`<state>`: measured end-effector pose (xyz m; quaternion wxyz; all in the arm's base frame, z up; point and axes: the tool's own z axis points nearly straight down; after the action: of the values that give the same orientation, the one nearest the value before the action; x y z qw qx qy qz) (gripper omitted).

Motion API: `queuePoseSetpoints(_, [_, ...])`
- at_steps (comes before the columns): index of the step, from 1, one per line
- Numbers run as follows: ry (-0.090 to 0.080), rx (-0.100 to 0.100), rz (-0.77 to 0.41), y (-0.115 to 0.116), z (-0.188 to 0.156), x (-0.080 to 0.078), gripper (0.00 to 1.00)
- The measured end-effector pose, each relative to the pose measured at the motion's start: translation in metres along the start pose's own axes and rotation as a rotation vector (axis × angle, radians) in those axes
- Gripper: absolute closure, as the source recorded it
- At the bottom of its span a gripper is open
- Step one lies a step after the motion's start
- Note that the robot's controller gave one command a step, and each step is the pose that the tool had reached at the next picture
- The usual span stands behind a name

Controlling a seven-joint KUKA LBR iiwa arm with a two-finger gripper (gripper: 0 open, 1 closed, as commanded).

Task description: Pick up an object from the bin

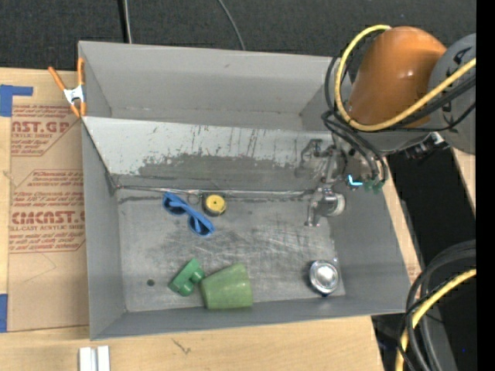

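Scratched grey bin [255, 242], dark carpet [271, 14] beyond; end effector [322, 209] low near the right wall, its grip unreadable.

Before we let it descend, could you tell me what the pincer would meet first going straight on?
Probably bare bin floor near the view's right wall: the pincer points downward there. The silver round thing lies apart, nearer the front; depth is unclear.

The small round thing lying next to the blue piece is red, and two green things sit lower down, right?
Not quite: the camera view shows that the small round thing next to the blue piece is yellow, not red. The two green things, a small block and a cup, do sit lower down.
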<state>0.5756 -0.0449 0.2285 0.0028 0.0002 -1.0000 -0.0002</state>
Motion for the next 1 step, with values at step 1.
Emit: queuePoseSetpoints(1, [-0.028,0.003,-0.266,-0.0464,0.1555,0.088,0.0])
